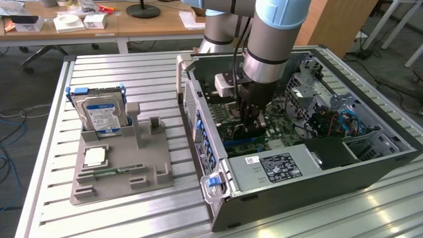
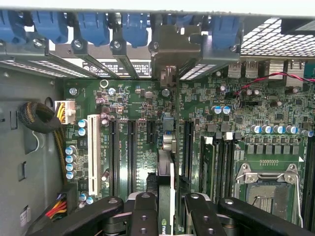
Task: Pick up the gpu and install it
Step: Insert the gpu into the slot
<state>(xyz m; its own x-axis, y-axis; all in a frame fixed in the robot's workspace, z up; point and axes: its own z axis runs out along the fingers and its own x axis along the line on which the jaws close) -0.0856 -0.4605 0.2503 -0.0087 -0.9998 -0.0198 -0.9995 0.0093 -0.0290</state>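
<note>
My hand is down inside the open case, clamped on the gpu, which stands on edge over the green motherboard between its long black slots.

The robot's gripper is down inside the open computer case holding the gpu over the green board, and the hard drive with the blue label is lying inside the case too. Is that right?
Not quite. The hard drive stands in the grey holder outside the computer case, as the exterior view shows. The gripper does hold the gpu over the green board.
</note>
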